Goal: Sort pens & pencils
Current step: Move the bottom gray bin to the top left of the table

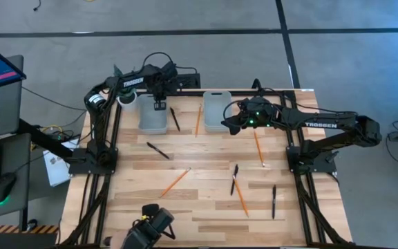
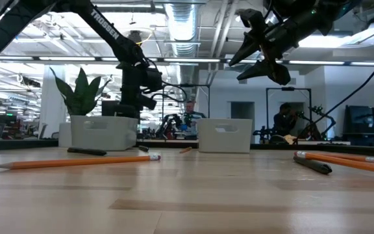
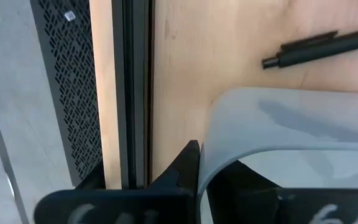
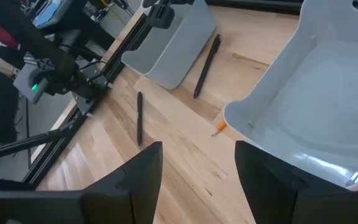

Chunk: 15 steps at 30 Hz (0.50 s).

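Pens: thin black sticks, dark all over, lying flat across the light wooden slatted table (image 1: 206, 207). One pen (image 1: 175, 119) is lying between the two bins in the upper middle of the high view, long axis steep, top end leaning left. A second pen (image 1: 158, 151) is lying left of centre, slanting down to the right. A third pen (image 1: 235, 178) is lying right of centre, nearly vertical. A fourth pen (image 1: 274, 201) is lying at lower right, vertical.

Pencils: thin orange-yellow wooden sticks. One pencil (image 1: 198, 120) is standing near-vertical in the frame just left of the right bin. Another pencil (image 1: 258, 149) is running steeply down-right under the right arm. A third pencil (image 1: 175, 182) is slanting up to the right at lower centre. A fourth pencil (image 1: 240, 197) is slanting down-right, its upper end meeting the third pen.

Bins: left pale grey plastic bin (image 1: 153, 114) and right pale grey plastic bin (image 1: 217, 111) are sitting at the upper middle.

Left gripper (image 1: 159, 104): at the left bin's top edge, jaws clenched, grasping the bin's wall.

Right gripper (image 4: 197, 168): hanging over the right bin's lower right corner, jaws spread wide, empty.
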{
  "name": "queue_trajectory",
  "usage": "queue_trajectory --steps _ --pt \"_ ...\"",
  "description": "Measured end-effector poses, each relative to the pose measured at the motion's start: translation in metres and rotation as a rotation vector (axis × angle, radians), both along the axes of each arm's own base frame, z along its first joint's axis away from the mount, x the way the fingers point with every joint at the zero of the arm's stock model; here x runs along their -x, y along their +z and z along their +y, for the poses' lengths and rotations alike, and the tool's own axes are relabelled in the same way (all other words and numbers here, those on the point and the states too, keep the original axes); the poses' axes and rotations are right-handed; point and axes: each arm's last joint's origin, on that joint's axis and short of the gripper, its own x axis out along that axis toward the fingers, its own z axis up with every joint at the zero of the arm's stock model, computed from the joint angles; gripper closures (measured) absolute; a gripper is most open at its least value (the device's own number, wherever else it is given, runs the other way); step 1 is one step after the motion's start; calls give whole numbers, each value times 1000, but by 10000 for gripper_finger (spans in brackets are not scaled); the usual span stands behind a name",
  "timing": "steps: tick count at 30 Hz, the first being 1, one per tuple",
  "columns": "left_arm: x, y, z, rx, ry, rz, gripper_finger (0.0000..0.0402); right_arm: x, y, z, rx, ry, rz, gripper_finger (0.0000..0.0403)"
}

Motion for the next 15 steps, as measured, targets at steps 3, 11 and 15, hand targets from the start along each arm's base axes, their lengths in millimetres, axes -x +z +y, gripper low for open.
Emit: queue_trajectory --steps 3,11,15 --pt "-3 0 1 -10 -9 -29 400 0 0 0 0 0 0 181" --pt "-11 -12 9 -16 8 -29 400 0 0 1 -20 -8 -5 181" --pt "-19 -19 11 28 20 7 400 0 0 2 -23 -9 -6 181"
